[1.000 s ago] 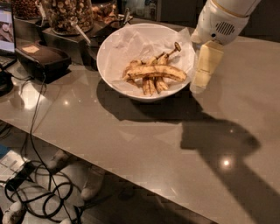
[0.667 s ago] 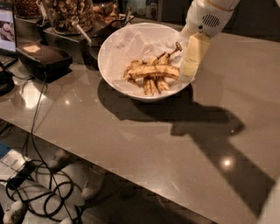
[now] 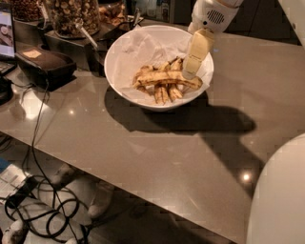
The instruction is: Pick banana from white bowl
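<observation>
The white bowl [image 3: 120, 76] stands at the back of the grey counter, lined with crumpled white paper. Several overripe bananas lie in it. The longest banana [image 3: 162, 80] lies across the middle, yellow with brown speckles, its right end near the bowl's right rim. My gripper [image 3: 191, 70] hangs down from the upper right, over the right side of the bowl. Its cream fingers [image 3: 196, 51] reach down toward the banana's right end.
A black box [image 3: 45, 64] sits left of the bowl. Glass jars of snacks [image 3: 71, 14] with scoops stand behind it. A cable [image 3: 40, 114] runs off the counter's left edge to the floor. A white robot part [image 3: 281, 200] fills the lower right corner.
My gripper has moved left from outside the bowl's right rim to over the bowl, above the longest banana's right end. The view has not moved.
</observation>
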`<state>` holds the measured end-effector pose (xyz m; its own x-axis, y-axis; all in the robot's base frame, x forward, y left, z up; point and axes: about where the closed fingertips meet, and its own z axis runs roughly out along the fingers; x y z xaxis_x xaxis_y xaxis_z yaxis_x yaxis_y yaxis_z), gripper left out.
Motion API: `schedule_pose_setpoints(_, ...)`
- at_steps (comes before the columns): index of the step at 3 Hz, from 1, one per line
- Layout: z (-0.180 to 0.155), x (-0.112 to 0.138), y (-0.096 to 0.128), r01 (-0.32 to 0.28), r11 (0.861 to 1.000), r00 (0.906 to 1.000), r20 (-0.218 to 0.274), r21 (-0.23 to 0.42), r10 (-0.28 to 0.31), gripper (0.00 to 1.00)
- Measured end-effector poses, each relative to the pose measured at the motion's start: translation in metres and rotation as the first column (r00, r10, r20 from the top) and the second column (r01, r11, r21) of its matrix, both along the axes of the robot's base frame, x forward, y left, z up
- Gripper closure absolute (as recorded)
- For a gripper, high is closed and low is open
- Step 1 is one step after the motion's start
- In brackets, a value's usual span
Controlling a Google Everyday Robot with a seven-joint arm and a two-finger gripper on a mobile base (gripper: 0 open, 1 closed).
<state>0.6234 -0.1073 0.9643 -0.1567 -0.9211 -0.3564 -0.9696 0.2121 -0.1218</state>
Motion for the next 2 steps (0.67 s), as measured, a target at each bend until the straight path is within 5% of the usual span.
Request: schedule_pose_setpoints(2, -0.0123, 0.0038, 0.0015, 0.028, 0.999, 0.9994, 0.019, -0.034, -0.027, 0.02)
